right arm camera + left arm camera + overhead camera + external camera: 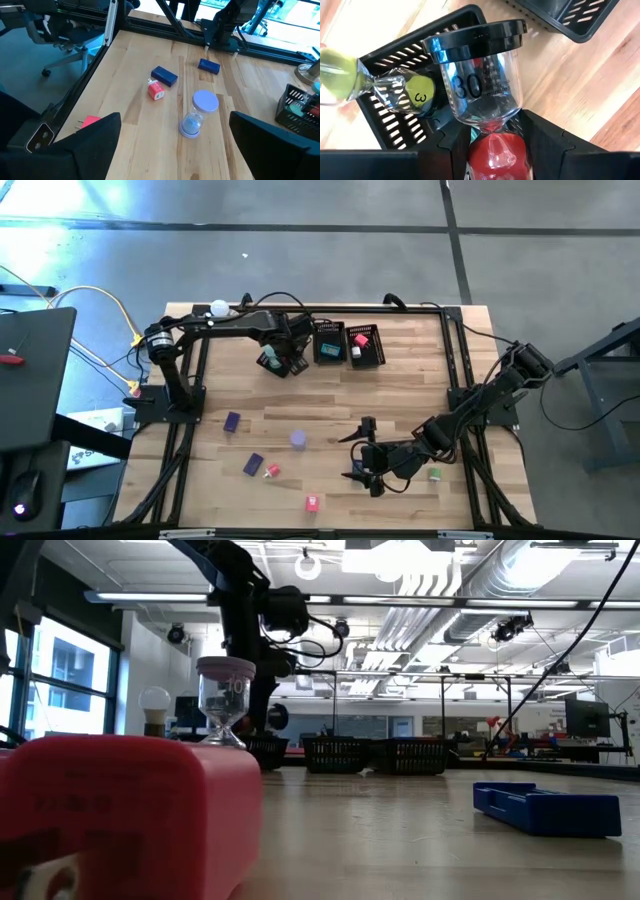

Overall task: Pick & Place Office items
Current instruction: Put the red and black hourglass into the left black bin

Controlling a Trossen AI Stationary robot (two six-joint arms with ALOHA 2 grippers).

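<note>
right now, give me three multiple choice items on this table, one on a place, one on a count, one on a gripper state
1. Where is the left gripper?
A. over the leftmost black mesh basket
B. over the table's near edge
C. beside the green piece

2. How many black mesh baskets stand in the row at the far side?
A. one
B. three
C. five

3. What is the state of the right gripper?
A. shut on a blue block
B. shut on a basket
C. open, holding nothing

Answers:
1 A: the high view shows it at the leftmost basket, and the left wrist view shows its fingers clamped on the hourglass with red sand over that basket.
2 B: three show side by side in the high view.
3 C: the right wrist view shows its fingers spread wide with the purple hourglass standing free ahead.
</note>
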